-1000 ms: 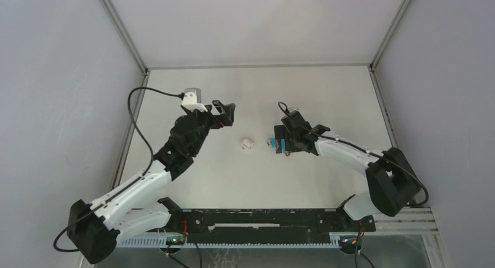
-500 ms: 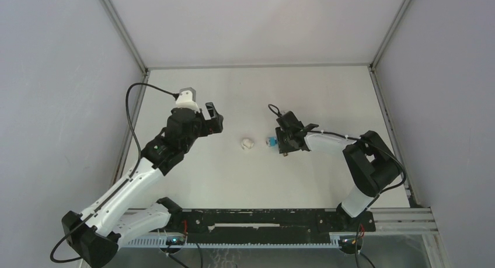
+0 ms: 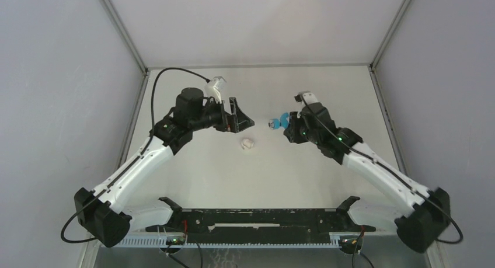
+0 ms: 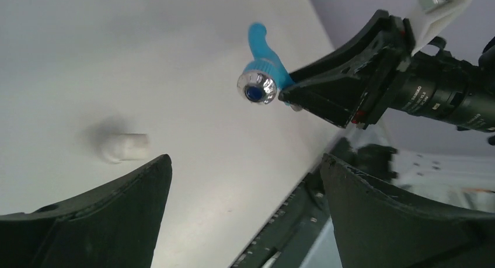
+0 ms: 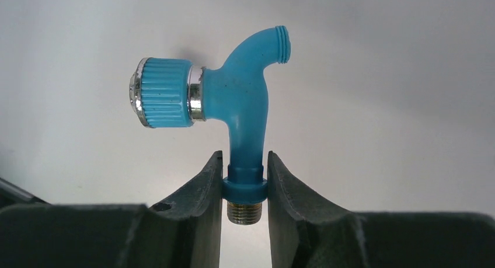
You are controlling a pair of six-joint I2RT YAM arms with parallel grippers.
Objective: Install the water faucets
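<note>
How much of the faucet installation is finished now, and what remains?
Done: the blue faucet is off the table, clamped at its base by the right gripper. In hand: it hangs facing the open, empty left gripper. Left: probably joining it with the white fitting, which lies loose on the table; nothing is installed yet.

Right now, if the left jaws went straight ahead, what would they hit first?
Probably the blue faucet, knob end first, held in the right jaws; they might pass under it, height is unclear.
</note>
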